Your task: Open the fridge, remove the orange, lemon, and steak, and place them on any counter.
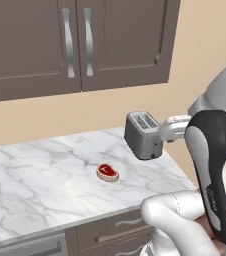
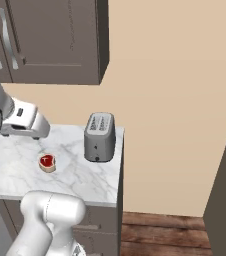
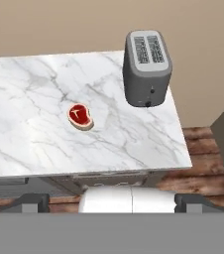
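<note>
1 of the 3 foods is out: the small flat red steak with its pale fat rim (image 3: 80, 116) lies alone on the long white marble counter with grey veining (image 3: 29, 94), well below the claw and slightly to the left of where the hand camera is aimed. The grey 2-slot toaster (image 3: 148, 67) stands upright further out, near the counter's end corner, apart from the steak.

Claw: the 2 dark finger tips (image 3: 31, 202) sit at the far corners of the hand view, so the jaws stand fully spread with nothing between them. The hand hangs high over the counter's front edge, clear of everything.

Judged stage: steak delivered, orange and lemon left to fetch.

Risks:
- Swinging the arm round toward the fridge could sweep the white forearm into the toaster, which stands close beside it in the left base view.
- Later drops near the counter edge could let round fruit roll off onto the wood floor.

Hard to read:
- Fridge is unconfirmed; a dark slab at the right edge of the right base view is cut off, identity unclear.
- Orange and lemon whereabouts unknown.
- Jaw gap itself is cropped at the hand view's bottom.
</note>
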Robot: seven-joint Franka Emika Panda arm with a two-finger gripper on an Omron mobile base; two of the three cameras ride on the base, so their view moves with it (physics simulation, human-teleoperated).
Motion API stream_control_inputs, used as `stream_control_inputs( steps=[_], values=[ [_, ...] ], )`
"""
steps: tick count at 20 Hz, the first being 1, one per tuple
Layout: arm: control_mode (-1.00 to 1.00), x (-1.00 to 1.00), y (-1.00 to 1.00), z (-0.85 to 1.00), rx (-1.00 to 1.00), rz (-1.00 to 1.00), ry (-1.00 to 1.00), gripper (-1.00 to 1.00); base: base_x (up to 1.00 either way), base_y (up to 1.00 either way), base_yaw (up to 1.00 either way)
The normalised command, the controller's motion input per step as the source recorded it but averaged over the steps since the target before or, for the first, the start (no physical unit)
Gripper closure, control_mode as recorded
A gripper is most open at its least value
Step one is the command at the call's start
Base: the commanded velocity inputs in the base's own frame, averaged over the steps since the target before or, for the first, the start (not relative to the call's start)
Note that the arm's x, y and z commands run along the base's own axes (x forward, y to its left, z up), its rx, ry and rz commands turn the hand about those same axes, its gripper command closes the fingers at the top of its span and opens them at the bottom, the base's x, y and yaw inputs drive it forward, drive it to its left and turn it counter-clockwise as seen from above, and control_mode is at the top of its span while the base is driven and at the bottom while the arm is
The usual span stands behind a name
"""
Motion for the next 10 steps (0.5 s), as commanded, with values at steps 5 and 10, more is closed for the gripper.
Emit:
stream_control_inputs(
  steps=[5, 10],
  values=[
    [-1.0, -0.09, -0.17, -0.18, -0.16, 0.17, -0.1, -1.0, 0.0, 0.0, 0.0],
    [-1.0, -0.27, -0.21, 0.0, -0.03, 0.05, -0.03, -1.0, 0.0, 0.0, 0.0]
  ],
)
